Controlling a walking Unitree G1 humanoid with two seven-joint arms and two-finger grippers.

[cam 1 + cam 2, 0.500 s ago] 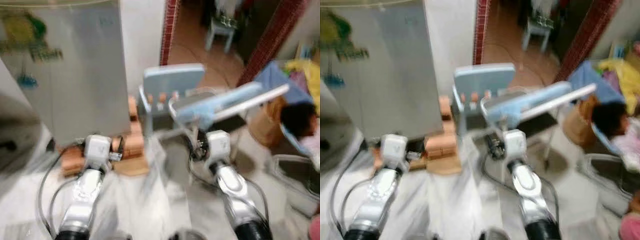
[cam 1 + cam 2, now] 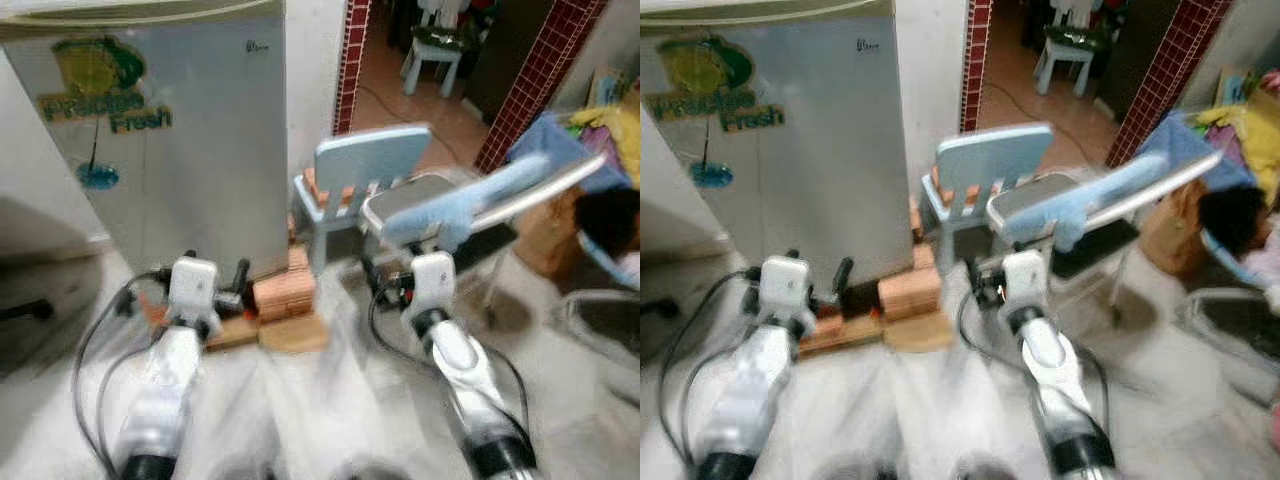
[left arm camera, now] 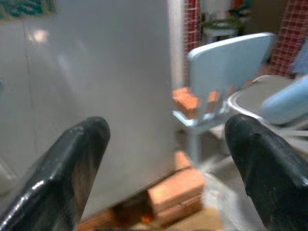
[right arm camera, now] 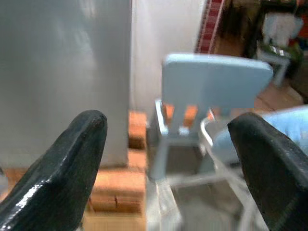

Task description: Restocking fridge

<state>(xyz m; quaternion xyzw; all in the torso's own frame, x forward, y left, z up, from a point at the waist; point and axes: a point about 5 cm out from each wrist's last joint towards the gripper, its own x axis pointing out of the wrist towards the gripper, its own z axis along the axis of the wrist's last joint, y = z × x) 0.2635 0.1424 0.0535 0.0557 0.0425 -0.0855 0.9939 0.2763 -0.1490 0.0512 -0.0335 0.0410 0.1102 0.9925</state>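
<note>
Ahead stands the closed fridge [image 2: 170,130]; left gripper [image 3: 163,159] and right gripper [image 4: 168,163], both spread wide and empty, approach. Next: probably reaching its door.

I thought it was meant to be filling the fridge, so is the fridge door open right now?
No. The fridge shows its flat grey door shut, with the green logo facing the robot and nothing of the inside on show.

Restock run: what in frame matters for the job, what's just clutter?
Job:
fridge, door shut
left gripper, open, holding nothing
right gripper, open, holding nothing

Clutter:
blue chair
bricks at the fridge's foot
folding chair with a blue cloth over it
</note>
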